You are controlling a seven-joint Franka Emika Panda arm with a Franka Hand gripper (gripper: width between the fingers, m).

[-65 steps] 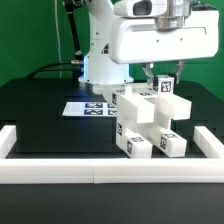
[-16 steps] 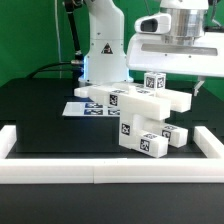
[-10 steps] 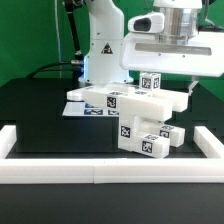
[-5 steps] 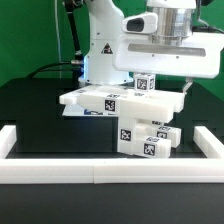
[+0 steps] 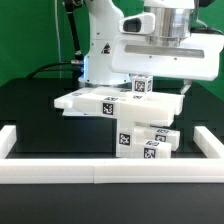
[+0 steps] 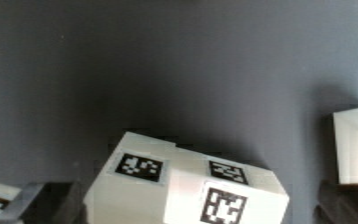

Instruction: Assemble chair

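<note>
Chair (image 5: pixel 125 110): a partly joined stack near the front rail (image 5: pixel 110 172); a flat slab (image 5: pixel 100 98) lies across the top of upright blocks, with two legs sticking out low on the exterior view's right.
Top cube (image 5: pixel 143 84): stands on the slab, directly under the arm.
Gripper (image 5: pixel 143 72): released, jaws spread wide, holding nothing; in the wrist view the tagged cube (image 6: pixel 179 185) sits just below.
Step in hand: judged as releasing the top cube.
Next move: calls for a lift clear of the cube.
Marker board (image 5: pixel 75 108): flat on the table behind the stack.
</note>
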